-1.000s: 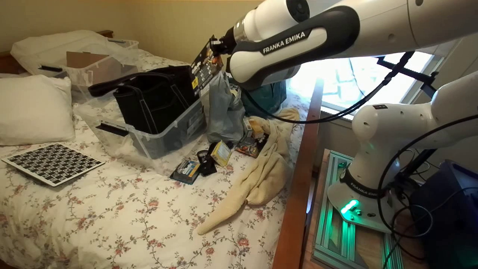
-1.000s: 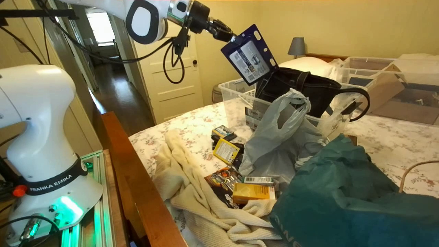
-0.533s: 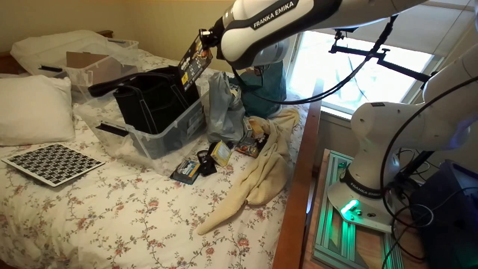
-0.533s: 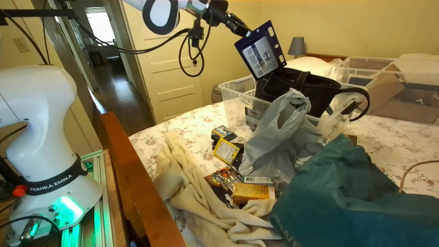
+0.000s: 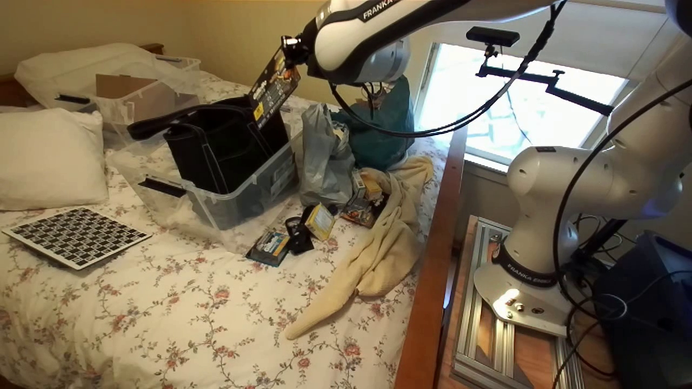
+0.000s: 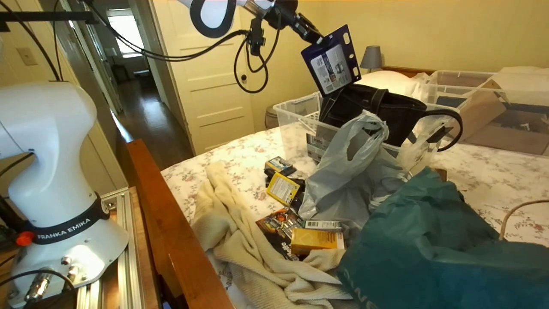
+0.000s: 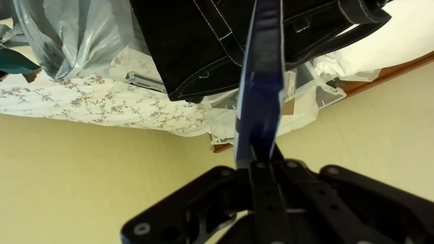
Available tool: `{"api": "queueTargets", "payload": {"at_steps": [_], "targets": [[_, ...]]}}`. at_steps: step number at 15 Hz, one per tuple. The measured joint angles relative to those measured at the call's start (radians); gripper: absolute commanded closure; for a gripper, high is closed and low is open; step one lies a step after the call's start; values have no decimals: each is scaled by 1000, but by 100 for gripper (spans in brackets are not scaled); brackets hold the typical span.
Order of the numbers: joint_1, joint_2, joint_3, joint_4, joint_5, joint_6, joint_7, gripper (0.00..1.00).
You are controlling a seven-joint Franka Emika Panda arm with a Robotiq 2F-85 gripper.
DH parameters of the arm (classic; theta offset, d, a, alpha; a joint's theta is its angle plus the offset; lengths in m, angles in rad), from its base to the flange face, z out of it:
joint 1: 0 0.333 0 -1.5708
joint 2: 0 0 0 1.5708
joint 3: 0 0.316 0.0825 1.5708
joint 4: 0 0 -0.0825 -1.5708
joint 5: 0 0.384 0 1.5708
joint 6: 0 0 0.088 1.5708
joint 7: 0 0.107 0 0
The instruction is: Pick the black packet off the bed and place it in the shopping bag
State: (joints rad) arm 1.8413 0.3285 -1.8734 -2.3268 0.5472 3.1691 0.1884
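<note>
The black packet (image 5: 273, 89) has a colourful printed front. Its dark blue back with a white label shows in an exterior view (image 6: 332, 64), and it stands nearly edge-on in the wrist view (image 7: 261, 84). My gripper (image 5: 292, 51) is shut on its upper edge, as the wrist view shows (image 7: 266, 159). The packet hangs tilted, and its lower end overlaps the near end of the black shopping bag (image 5: 227, 151) in both exterior views (image 6: 399, 120). Whether it touches the bag I cannot tell. The bag's mouth is open, and it sits in a clear plastic box (image 5: 243, 210).
A grey-blue plastic bag (image 6: 347, 180) stands beside the box, with a teal bag (image 6: 429, 249) behind. Small boxes (image 6: 283, 189), another colourful packet (image 6: 279, 227) and a cream blanket (image 5: 362, 270) lie on the bed. A checkered board (image 5: 78, 237) lies left in an exterior view.
My gripper has carried the packet away from the robot base and towards the shopping bag, slightly upward in both exterior views. The base light has turned from green to white.
</note>
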Motion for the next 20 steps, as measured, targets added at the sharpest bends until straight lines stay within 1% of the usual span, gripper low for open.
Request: {"api": "queueTargets", "payload": {"at_steps": [2, 5, 8, 11, 16, 20], "targets": [[-6, 4, 5, 0, 1, 0, 10, 99], [-82, 57, 46, 6, 3, -24, 99, 99], [-167, 151, 87, 52, 4, -152, 235, 99], [-212, 232, 95, 118, 4, -294, 361, 99], [-254, 286, 105, 220, -4, -450, 491, 99], [-335, 316, 166, 297, -51, -552, 600, 99]]}}
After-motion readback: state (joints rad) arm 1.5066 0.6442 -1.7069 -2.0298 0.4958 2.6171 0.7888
